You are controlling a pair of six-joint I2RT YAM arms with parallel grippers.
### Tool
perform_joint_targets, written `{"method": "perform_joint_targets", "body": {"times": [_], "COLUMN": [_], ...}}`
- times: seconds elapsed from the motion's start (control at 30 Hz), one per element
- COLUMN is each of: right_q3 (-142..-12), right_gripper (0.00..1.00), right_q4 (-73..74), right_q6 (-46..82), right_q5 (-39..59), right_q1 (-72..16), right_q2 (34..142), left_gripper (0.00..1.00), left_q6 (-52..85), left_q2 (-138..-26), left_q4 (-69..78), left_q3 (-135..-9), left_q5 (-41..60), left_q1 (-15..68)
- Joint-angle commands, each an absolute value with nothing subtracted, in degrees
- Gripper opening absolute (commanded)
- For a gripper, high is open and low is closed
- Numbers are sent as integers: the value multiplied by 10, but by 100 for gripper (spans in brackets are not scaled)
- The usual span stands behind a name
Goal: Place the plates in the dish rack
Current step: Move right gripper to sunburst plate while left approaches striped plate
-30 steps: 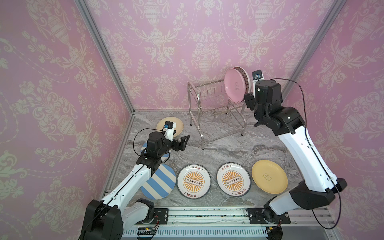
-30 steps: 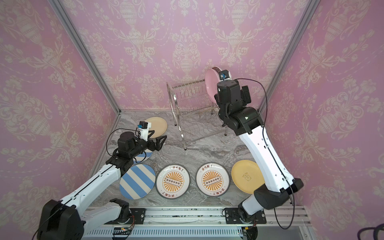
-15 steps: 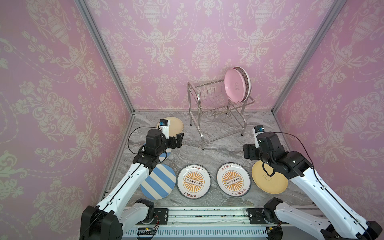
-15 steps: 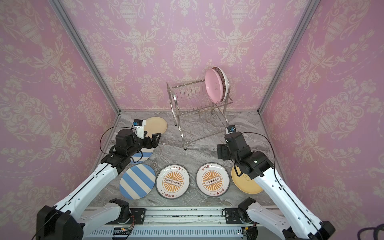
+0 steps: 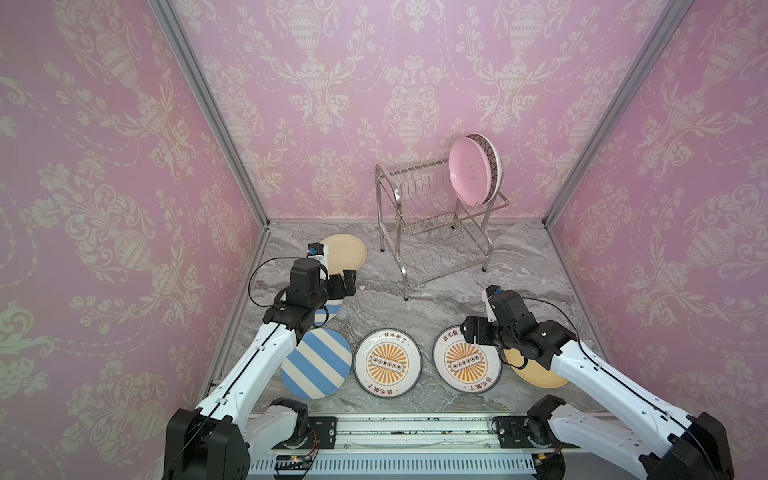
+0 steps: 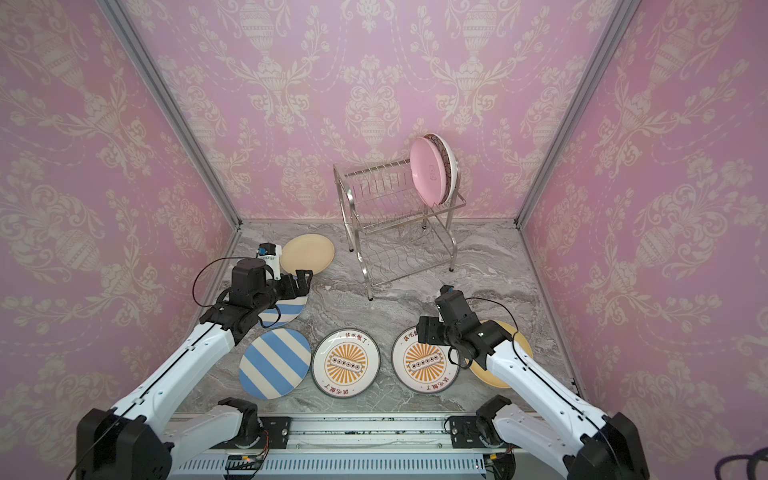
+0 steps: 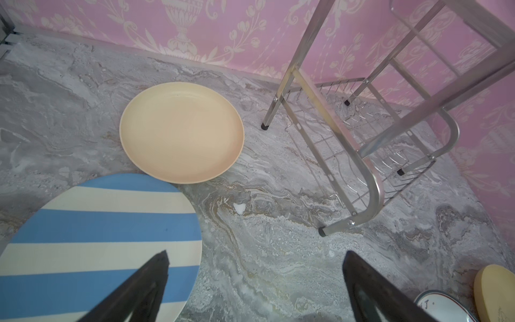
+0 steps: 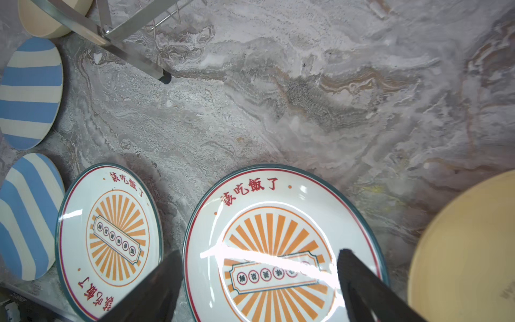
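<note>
Two plates [image 5: 469,176] stand in the dish rack [image 5: 428,203], six lie on the tabletop [image 5: 519,257]; left gripper [image 7: 256,252] and right gripper [image 8: 260,251] fingers gape empty.

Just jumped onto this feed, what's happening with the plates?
Two plates stand in the top tier of the dish rack: the pink plate and a dark patterned plate behind it. Six more lie flat on the table. The right gripper hangs open above the nearer sunburst plate; the left gripper hangs open at the edge of a striped plate. Neither holds anything.

Marble tabletop [image 5: 374,307]: 6 plates [image 5: 387,362], dish rack [image 5: 436,232]
</note>
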State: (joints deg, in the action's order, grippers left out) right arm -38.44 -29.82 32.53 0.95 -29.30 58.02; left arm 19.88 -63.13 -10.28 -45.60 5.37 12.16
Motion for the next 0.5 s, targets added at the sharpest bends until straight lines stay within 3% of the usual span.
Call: {"method": "perform_joint_targets", "body": {"times": [0.0, 0.33, 0.47], "right_q3": [-372, -457, -486], "right_gripper": [84, 83, 76], "right_q4": [-189, -103, -127], "right_q6": [350, 321, 278], "right_q5": [91, 136, 174], "right_q1": [-297, -378, -400], "right_q2": [624, 795, 851], "left_gripper": [99, 99, 99], "left_q6": [223, 266, 321], "left_q2": [-640, -681, -669], "left_q4": [-133, -100, -65], "left_q3": [-446, -424, -351], "left_q5": [23, 70, 90], "left_q1": [101, 49, 58]}}
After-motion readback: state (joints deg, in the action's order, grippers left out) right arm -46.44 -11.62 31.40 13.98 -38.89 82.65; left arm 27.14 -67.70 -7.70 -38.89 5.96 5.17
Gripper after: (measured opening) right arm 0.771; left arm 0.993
